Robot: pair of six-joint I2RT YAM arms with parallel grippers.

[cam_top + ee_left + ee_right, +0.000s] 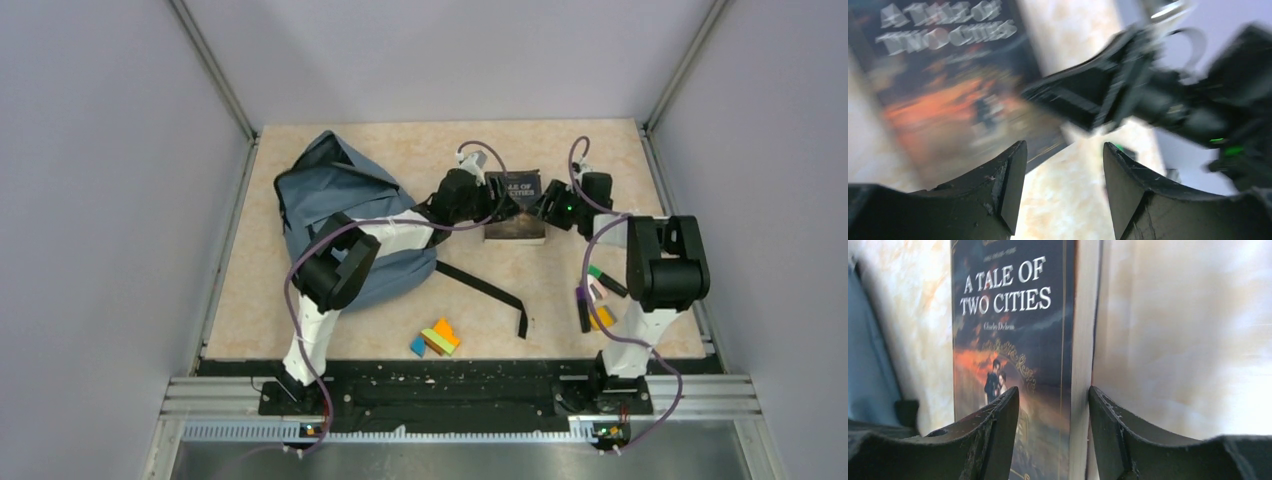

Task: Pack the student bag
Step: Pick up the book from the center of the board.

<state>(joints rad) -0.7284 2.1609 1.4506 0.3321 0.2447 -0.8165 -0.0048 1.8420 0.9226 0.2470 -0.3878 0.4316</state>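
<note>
The slate-blue student bag (335, 205) lies at the left of the table, and my left arm reaches across it. A dark paperback, "A Tale of Two Cities" (517, 208), lies flat at the middle back. My left gripper (492, 203) is open and empty above the middle of the book. In the blurred left wrist view the book (948, 90) is up left of the gripper (1065, 150). My right gripper (548, 207) is at the book's right edge. In the right wrist view its open jaws (1054, 392) straddle the book's page edge (1080, 365), with a gap over the cover.
A black bag strap (490, 290) trails across the table toward the front. Coloured blocks (435, 338) lie near the front edge. Several markers (598, 295) lie by the right arm's base. The table is walled at the back and both sides.
</note>
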